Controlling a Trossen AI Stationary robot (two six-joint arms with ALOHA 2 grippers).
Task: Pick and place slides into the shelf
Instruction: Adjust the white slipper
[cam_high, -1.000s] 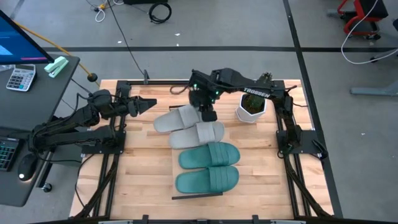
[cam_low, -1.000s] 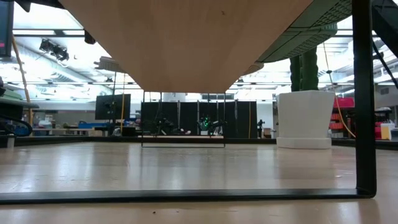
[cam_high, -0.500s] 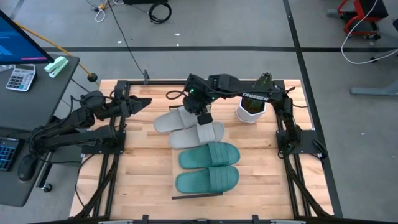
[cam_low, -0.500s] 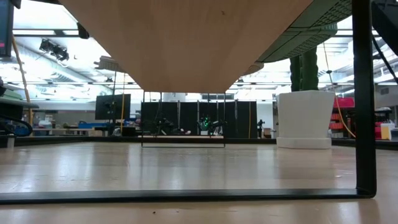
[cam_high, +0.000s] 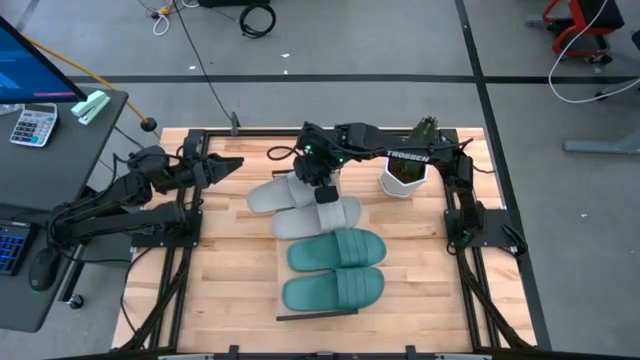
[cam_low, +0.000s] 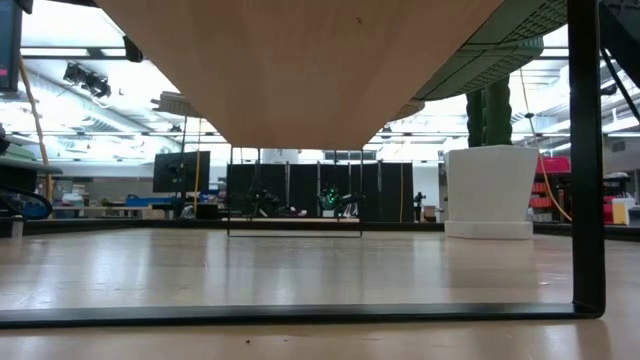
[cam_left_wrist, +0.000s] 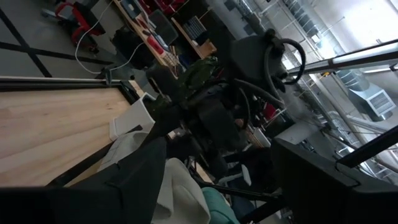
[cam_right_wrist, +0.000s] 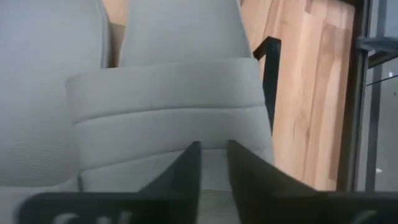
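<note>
Two pale grey slides (cam_high: 290, 192) (cam_high: 318, 216) and two teal-green slides (cam_high: 337, 250) (cam_high: 333, 290) lie flat, side by side, in the middle of the high view. The shelf shows there only by its dark edge trim (cam_high: 318, 316). In the low view its wooden underside (cam_low: 300, 60) and a dark leg (cam_low: 585, 150) show. My right gripper (cam_high: 322, 190) hangs over the grey pair. In the right wrist view its fingers, nearly shut (cam_right_wrist: 213, 155), stand at the wide strap (cam_right_wrist: 168, 106) of one grey slide. My left gripper (cam_high: 238, 165) waits open near the table's left side. My right gripper points down from above at the grey slide's strap (cam_right_wrist: 211, 134). The fingers themselves hide the tips, so I cannot tell whether they touch it. The slide lies flat.
A white pot with a green plant (cam_high: 403, 172) (cam_low: 490, 190) stands close to the right of the right gripper, near the far edge. Bare slatted tabletop (cam_high: 230, 260) lies left of the slides. A desk with a calculator (cam_high: 35, 125) stands beyond the table's left edge.
My right gripper has moved a little lower, still over the grey slides' right part. My left arm has drawn slightly back toward the left edge. The slides have stayed where they were.
</note>
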